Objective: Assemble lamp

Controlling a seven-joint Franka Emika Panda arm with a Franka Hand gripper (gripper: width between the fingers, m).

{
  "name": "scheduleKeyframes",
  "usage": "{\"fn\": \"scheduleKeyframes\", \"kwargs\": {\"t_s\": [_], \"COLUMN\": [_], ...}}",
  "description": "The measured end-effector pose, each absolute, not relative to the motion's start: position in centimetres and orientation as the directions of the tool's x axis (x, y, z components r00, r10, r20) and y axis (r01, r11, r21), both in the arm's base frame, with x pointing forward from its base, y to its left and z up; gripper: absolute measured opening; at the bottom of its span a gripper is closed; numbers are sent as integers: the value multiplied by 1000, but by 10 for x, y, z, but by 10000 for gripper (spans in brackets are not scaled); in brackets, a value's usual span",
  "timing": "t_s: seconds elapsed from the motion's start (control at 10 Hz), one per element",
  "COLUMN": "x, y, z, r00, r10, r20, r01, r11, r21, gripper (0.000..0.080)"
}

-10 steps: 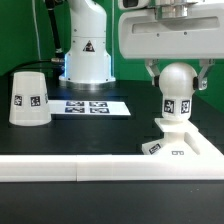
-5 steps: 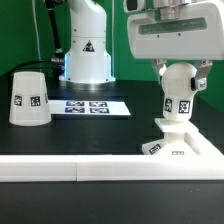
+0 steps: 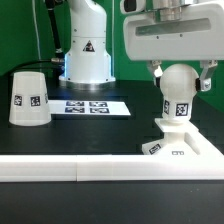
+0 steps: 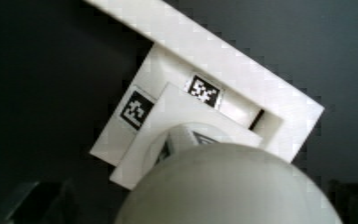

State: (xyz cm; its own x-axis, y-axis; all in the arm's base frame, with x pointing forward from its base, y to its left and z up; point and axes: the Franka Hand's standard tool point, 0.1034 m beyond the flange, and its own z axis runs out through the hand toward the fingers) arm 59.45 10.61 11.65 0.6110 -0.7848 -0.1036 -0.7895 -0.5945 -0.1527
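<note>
The white ball-shaped bulb (image 3: 178,92) stands upright with its neck on the angular white base block (image 3: 185,143) at the exterior view's right. My gripper (image 3: 180,80) is open around the bulb, one finger on each side of the ball. In the wrist view the bulb (image 4: 220,185) fills the foreground between the dark fingers (image 4: 48,200), with the base (image 4: 176,100) and its two markers below it. The tapered white shade (image 3: 28,98) stands rim down at the exterior view's left, far from the gripper.
The marker board (image 3: 88,106) lies flat between the shade and the base. The white robot column (image 3: 86,45) stands at the back. A white rail (image 3: 70,168) runs along the table's front edge, touching the base.
The gripper opened wider. The bulb's marker shifted right and slightly down, so the bulb turned on the base. The shade has not moved.
</note>
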Motion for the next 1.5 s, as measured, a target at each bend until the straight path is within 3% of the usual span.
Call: {"fn": "scheduleKeyframes", "kwargs": {"t_s": [0.2, 0.6, 0.8, 1.2, 1.5], "x": [594, 594, 596, 601, 600], "y": [110, 108, 105, 107, 106], "z": [117, 117, 117, 117, 113], "r00": [786, 921, 989, 949, 870], "r10": [-617, -389, -142, 311, 491], "r20": [-48, -5, 39, 58, 46], "r01": [-616, -385, -135, 315, 494], "r11": [-773, -909, -980, -944, -865], "r21": [-152, -158, -143, -98, -90], "gripper": [698, 698, 698, 698, 698]}}
